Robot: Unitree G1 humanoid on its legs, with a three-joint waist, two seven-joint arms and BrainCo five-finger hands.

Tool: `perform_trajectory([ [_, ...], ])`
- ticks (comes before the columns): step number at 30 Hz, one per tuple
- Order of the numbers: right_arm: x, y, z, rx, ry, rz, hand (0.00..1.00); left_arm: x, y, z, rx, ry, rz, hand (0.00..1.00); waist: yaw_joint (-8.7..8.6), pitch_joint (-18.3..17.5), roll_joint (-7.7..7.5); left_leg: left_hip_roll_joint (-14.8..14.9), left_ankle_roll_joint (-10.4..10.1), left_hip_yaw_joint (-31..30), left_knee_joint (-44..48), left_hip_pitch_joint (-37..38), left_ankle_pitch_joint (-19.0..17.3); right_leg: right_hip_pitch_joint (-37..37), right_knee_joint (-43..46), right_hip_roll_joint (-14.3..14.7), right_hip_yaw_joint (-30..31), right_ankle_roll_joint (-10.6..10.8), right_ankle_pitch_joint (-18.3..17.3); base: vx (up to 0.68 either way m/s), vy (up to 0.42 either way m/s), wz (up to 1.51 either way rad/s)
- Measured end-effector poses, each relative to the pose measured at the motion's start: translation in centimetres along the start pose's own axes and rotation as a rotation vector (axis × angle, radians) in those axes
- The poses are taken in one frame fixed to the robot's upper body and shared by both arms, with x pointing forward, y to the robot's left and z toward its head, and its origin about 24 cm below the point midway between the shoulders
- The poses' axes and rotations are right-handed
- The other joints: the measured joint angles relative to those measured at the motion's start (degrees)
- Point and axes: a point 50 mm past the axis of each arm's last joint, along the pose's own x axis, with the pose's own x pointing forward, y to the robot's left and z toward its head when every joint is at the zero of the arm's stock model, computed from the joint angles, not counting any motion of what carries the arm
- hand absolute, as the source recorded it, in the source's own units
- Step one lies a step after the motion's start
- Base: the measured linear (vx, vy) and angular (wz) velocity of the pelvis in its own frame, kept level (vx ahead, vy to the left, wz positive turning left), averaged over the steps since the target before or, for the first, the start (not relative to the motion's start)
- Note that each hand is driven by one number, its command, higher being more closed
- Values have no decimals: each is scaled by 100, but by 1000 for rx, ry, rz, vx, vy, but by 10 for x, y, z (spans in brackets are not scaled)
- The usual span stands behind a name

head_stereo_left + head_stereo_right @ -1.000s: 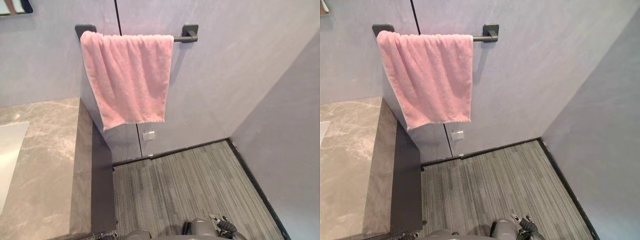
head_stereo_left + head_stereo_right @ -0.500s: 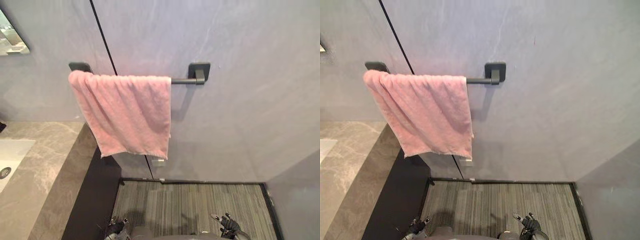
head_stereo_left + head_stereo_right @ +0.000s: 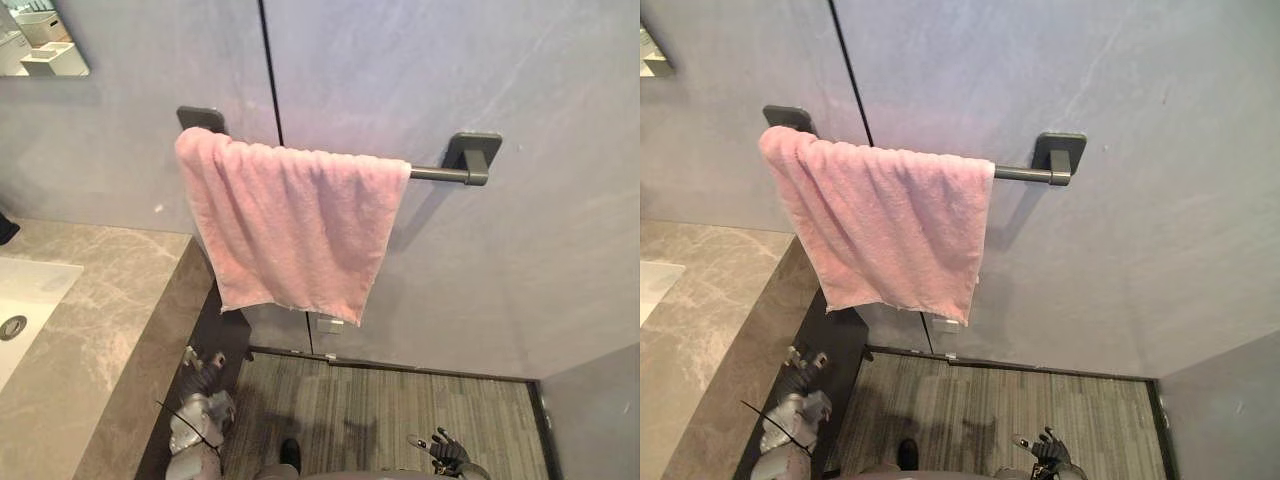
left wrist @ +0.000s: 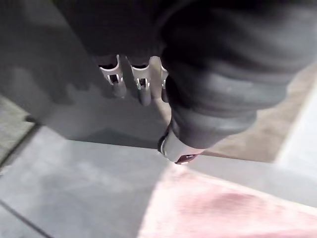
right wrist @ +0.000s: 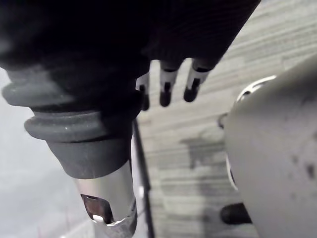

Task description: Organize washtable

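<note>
- The pink towel hangs over the dark wall bar, crowded toward the bar's washtable end, its hem slanted.
- The left hand is low beside the marble washtable, fingers loosely straight and empty.
- The right hand is low too, seemingly relaxed and empty.
- Probably the towel wants straightening: pinch the hem and tug evenly so it doesn't slide off.
</note>
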Motion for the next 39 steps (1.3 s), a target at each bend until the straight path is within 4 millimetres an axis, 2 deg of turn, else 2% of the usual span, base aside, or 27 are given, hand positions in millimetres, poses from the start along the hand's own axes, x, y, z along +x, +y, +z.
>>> perform_trajectory([
  [3, 0, 1, 1, -54, -2, 15, 0, 1, -10, 40, 29, -177, -52, 0, 12, -18, 25, 13, -1, 7, -6, 3, -1, 27, -78, 34, 34, 14, 17, 29, 1, -4],
  [7, 1, 2, 2, -60, -3, 29, 0, -3, -21, 65, 115, -299, -94, 0, 1, -21, 28, 34, -1, 9, -23, 17, -1, 64, -109, 64, 75, -15, 36, 20, -16, -3],
  [10, 1, 3, 2, -78, 1, 33, 0, -6, -28, 74, 158, -352, -96, 0, -1, -29, 15, 54, -1, 45, -43, 28, -1, 104, -209, 95, 134, -45, 113, -5, -7, -8],
  [16, 1, 5, 2, -115, 10, 48, 0, -4, -30, 78, 180, -371, -89, 0, -1, -39, -3, 64, -1, 169, -48, 84, -2, 127, -306, 107, 289, -39, 220, -53, 13, -11],
  [20, 1, 7, 0, -129, 15, 58, 0, 2, -30, 91, 231, -416, -95, 0, -2, -91, -74, 83, -2, 264, -48, 92, -2, 66, -393, 122, 417, -1, 263, -82, 15, -14],
  [30, 1, 8, 0, -122, 18, 73, 0, 21, -37, 129, 277, -543, -59, 0, -5, -117, -119, 75, -1, 465, -48, 21, -6, 32, -611, 142, 626, 20, 438, 14, 9, -10],
  [39, 1, 7, 0, -121, 17, 72, 0, 34, -32, 141, 311, -554, -32, 0, 0, -92, -197, 154, -10, 675, -49, -66, -13, -174, -631, 226, 864, -44, 544, -9, -6, -14],
])
